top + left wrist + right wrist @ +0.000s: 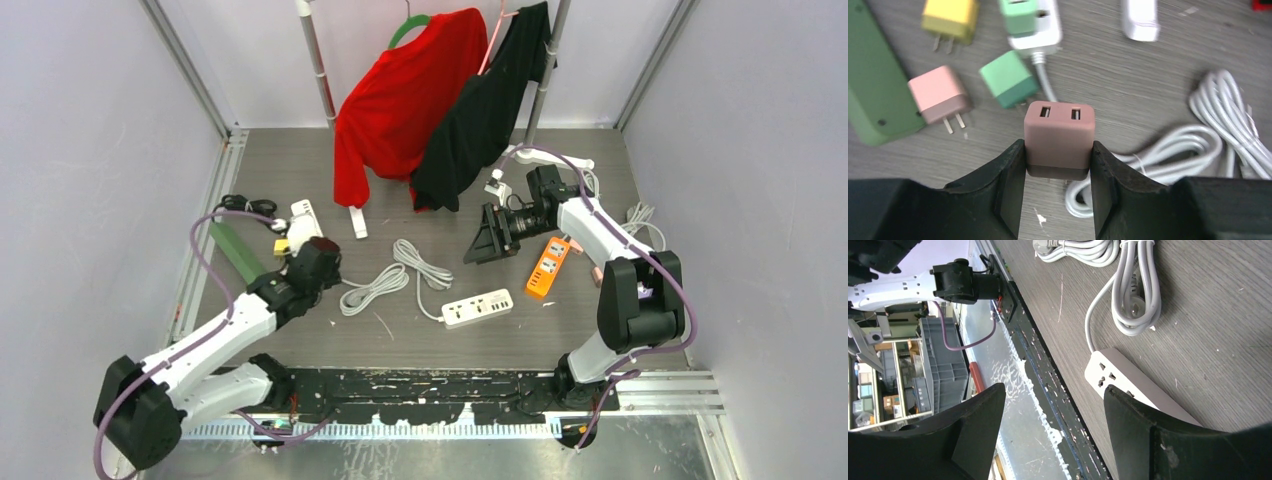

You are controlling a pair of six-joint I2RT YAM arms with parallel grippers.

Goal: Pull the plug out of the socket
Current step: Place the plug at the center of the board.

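Plug: dusty-pink cube, two USB ports, clamped in left tool; right tool apart.

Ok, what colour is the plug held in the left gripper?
The plug is dusty pink with a darker brownish base; it shows best in the left wrist view.

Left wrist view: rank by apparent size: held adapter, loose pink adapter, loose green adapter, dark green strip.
1. dark green strip, cropped
2. held adapter; nearest the camera, so unsure
3. loose pink adapter, loose green adapter: alike
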